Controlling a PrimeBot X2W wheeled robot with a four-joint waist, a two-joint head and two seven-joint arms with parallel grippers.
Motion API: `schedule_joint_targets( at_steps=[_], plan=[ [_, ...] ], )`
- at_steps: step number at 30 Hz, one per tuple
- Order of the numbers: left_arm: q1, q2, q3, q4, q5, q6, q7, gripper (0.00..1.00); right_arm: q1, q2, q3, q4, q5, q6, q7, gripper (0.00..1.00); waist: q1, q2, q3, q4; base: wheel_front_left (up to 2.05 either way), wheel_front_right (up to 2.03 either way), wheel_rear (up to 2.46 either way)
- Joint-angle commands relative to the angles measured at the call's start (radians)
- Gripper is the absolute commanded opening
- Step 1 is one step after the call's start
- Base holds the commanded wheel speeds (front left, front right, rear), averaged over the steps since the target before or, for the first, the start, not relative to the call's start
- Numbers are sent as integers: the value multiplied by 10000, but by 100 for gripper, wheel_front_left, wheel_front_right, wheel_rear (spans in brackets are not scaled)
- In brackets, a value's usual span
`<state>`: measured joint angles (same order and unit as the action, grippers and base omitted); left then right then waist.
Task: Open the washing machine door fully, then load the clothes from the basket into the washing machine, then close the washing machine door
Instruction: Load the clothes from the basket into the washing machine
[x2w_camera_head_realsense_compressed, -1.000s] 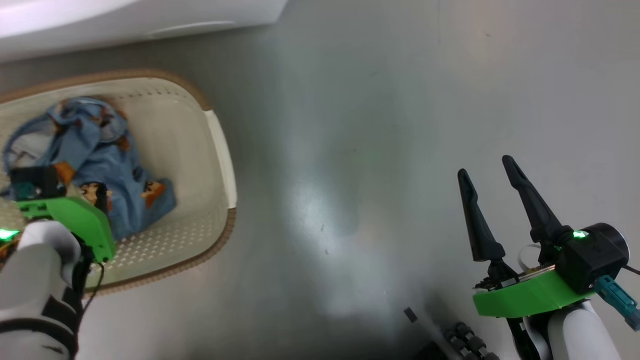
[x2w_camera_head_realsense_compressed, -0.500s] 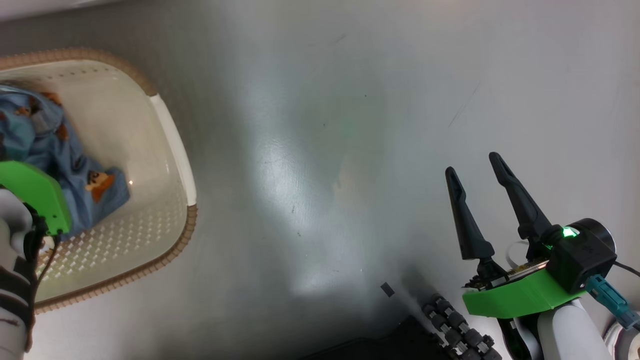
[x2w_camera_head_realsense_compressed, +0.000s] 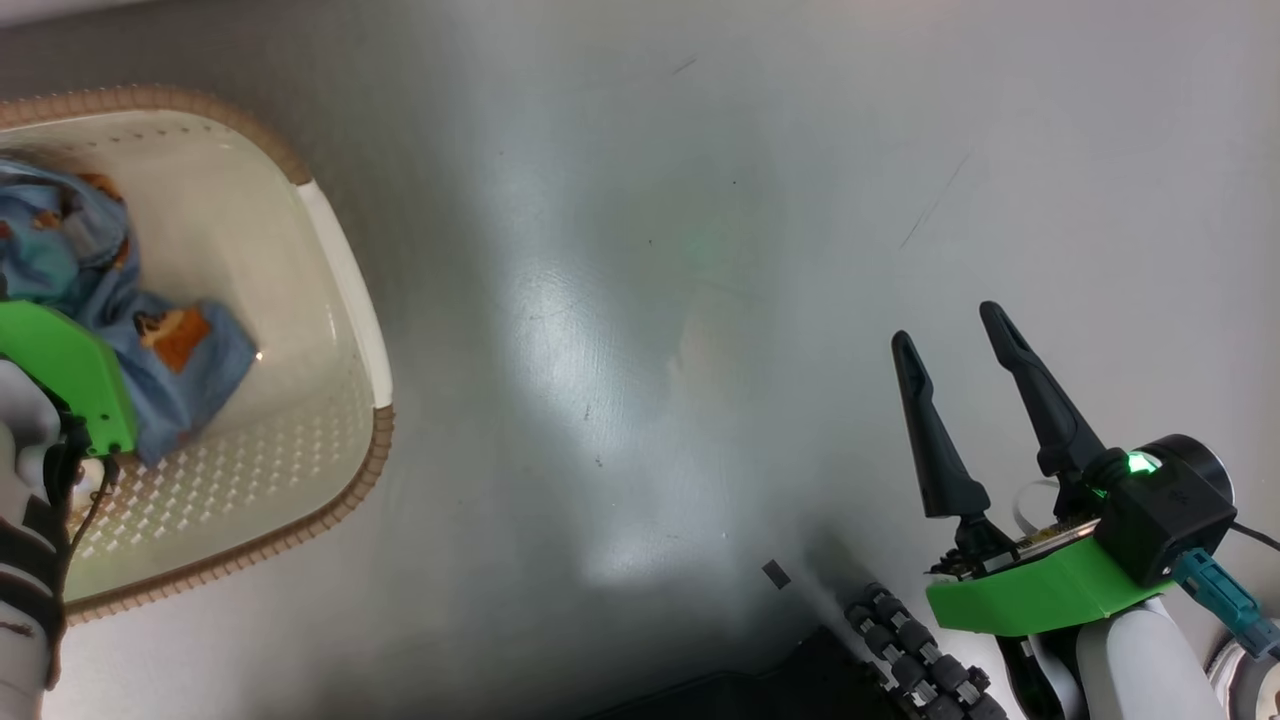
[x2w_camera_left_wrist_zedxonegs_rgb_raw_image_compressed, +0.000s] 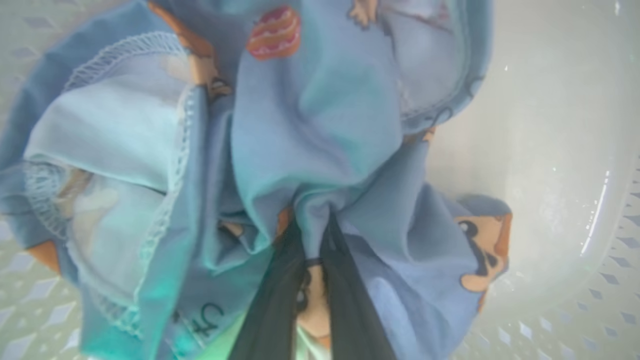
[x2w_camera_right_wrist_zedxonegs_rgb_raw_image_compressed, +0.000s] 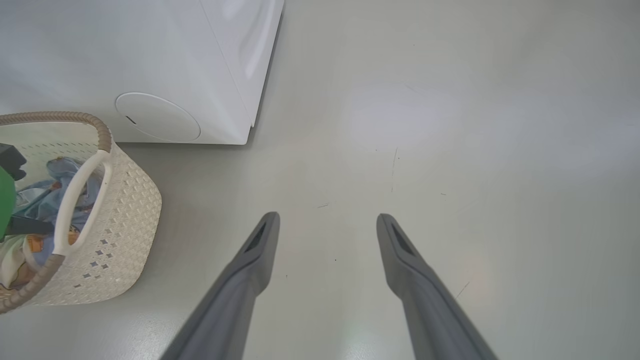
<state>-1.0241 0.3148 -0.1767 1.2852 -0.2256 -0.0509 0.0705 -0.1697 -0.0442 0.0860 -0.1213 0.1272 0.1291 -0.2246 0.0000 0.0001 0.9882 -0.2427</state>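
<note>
The left gripper (x2w_camera_left_wrist_zedxonegs_rgb_raw_image_compressed: 315, 240) is pinching light-blue cartoon-print clothes (x2w_camera_left_wrist_zedxonegs_rgb_raw_image_compressed: 310, 125) inside the cream perforated basket (x2w_camera_head_realsense_compressed: 345, 270) for lifting, while the right gripper (x2w_camera_head_realsense_compressed: 948, 330) is idling, jaws spread.

Soft matt cloth, stitched hems, on the clothes (x2w_camera_left_wrist_zedxonegs_rgb_raw_image_compressed: 310, 125). Smooth cream perforated plastic with brown woven-look rim on the basket (x2w_camera_right_wrist_zedxonegs_rgb_raw_image_compressed: 130, 210). Glossy smooth white shell on the washing machine (x2w_camera_right_wrist_zedxonegs_rgb_raw_image_compressed: 100, 50), semi-gloss grey floor (x2w_camera_head_realsense_compressed: 700, 300), lightly scratched.
</note>
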Motion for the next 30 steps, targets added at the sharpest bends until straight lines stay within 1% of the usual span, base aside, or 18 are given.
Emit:
schedule_joint_targets(
  at_steps=[1, 10, 14, 22, 30],
  plan=[
    [260, 382, 127, 5, -90, -14, -7, 0, 141, -60, 211, -184, 40, 16, 26, 100, 0, -1, -11, 4, 0, 0, 0],
    [367, 450, 47, 25, -220, -88, -154, 0, -205, -60, 319, 51, 157, 16, -81, 100, 0, -1, -192, -97, 0, 0, 0],
    [499, 456, 14, 30, -285, -131, -302, 0, -350, -60, 313, 223, 204, 16, -158, 100, 0, -1, -486, -118, 0, 0, 0],
    [1190, 265, 90, 42, -585, -185, -607, 0, -595, -60, 339, 588, 224, 16, -268, 100, 0, -1, -1447, -7, 0, 0, 0],
    [2196, -49, 83, 48, -845, -349, -1015, 0, -652, -60, 375, 997, 172, 16, -311, 100, 0, -1, -2715, 183, 0, 0, 0]
  ],
)
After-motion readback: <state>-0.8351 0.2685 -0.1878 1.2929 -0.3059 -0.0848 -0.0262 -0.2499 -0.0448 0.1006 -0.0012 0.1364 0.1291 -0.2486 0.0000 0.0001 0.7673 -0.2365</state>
